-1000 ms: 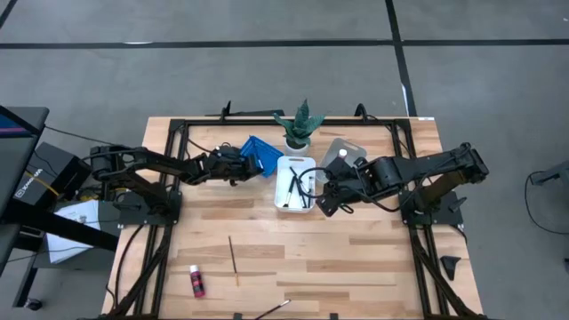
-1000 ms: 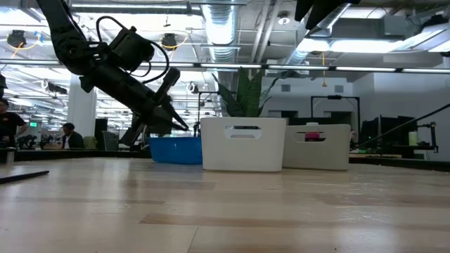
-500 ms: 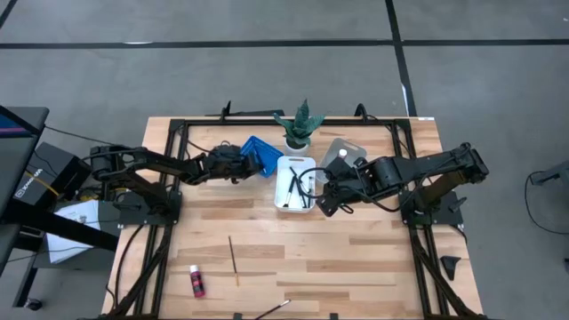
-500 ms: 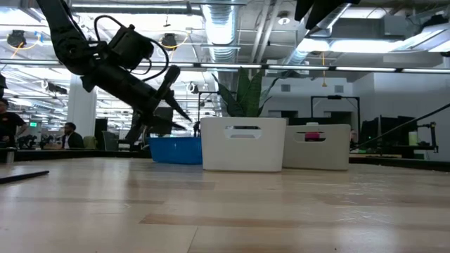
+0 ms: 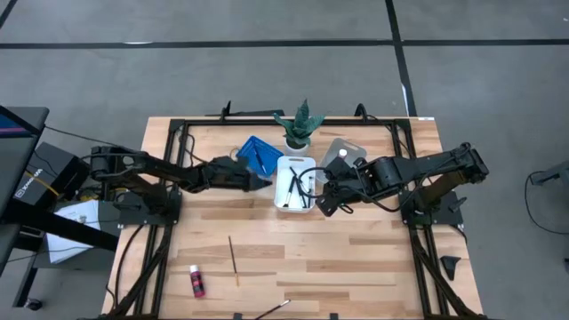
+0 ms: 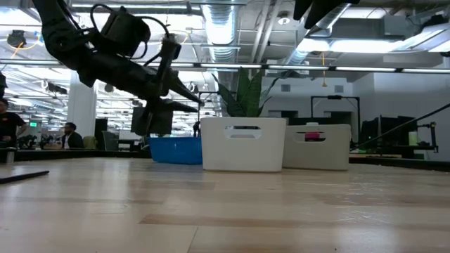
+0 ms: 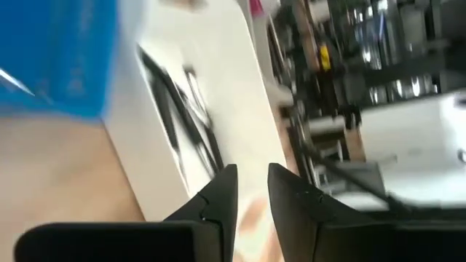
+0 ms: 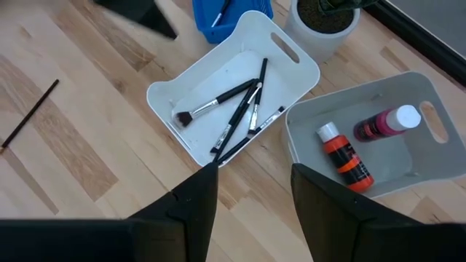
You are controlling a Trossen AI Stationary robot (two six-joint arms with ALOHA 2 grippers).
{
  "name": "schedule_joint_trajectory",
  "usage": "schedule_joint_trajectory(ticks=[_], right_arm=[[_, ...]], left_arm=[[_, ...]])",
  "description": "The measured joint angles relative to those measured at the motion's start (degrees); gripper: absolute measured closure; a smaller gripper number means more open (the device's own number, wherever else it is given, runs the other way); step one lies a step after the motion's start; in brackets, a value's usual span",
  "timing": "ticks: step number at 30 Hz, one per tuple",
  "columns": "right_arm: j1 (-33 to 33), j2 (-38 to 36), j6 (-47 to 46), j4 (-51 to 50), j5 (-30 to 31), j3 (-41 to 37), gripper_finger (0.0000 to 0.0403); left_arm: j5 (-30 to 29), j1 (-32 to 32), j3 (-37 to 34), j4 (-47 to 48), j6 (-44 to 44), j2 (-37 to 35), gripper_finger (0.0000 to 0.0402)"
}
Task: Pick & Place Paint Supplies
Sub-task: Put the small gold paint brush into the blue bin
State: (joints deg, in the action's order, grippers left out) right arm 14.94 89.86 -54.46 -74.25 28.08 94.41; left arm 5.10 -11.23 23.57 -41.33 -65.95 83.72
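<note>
My left gripper [image 5: 261, 182] [image 7: 251, 175] hangs over the table just in front of the blue tray [image 5: 258, 153], beside the white tray [image 5: 295, 184]. Its fingers stand a little apart with nothing between them. My right gripper [image 8: 247, 182] [image 5: 324, 203] hovers open and empty above the white tray's right side. Several dark brushes [image 8: 233, 109] lie in the white tray. One brush [image 8: 222, 11] lies in the blue tray. Two red bottles [image 8: 364, 142] lie in the grey tray [image 8: 429, 171]. A loose brush [image 5: 233, 260], a red bottle [image 5: 196, 281] and another brush [image 5: 274, 308] lie flat on the table.
A small potted plant [image 5: 300, 124] stands behind the trays at the far edge. A black frame [image 5: 178, 133] runs around the tabletop. Bare wood spreads across the middle and near right of the table.
My left gripper has drawn back from over the blue tray toward the table's near and right edges, ending beside the white tray. It has risen a little, rolled about its own axis, and its fingers have opened. My right gripper has kept still.
</note>
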Motion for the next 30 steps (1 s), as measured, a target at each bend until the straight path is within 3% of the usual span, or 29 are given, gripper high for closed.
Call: schedule_joint_trajectory(ticks=[6, 15, 23, 30], right_arm=[[0.03, 0.00, 0.02, 1.54, 0.00, 0.00, 0.0233], [0.47, 0.00, 0.95, 3.61, -0.13, 0.00, 0.0233], [0.48, 0.00, 4.53, 4.17, -0.15, 0.00, 0.0233], [1.27, 0.00, 7.27, 4.43, 0.09, 0.00, 0.0233]], left_arm=[[3.89, 8.04, 0.00, -0.13, -0.43, 0.00, 0.0336], [5.84, 28.12, 0.00, -1.11, -8.96, -0.02, 0.0347], [-0.90, 42.39, 1.10, -1.67, -19.40, 0.00, 0.0351], [-11.27, 48.32, 4.38, -1.01, -23.02, 0.00, 0.0351]])
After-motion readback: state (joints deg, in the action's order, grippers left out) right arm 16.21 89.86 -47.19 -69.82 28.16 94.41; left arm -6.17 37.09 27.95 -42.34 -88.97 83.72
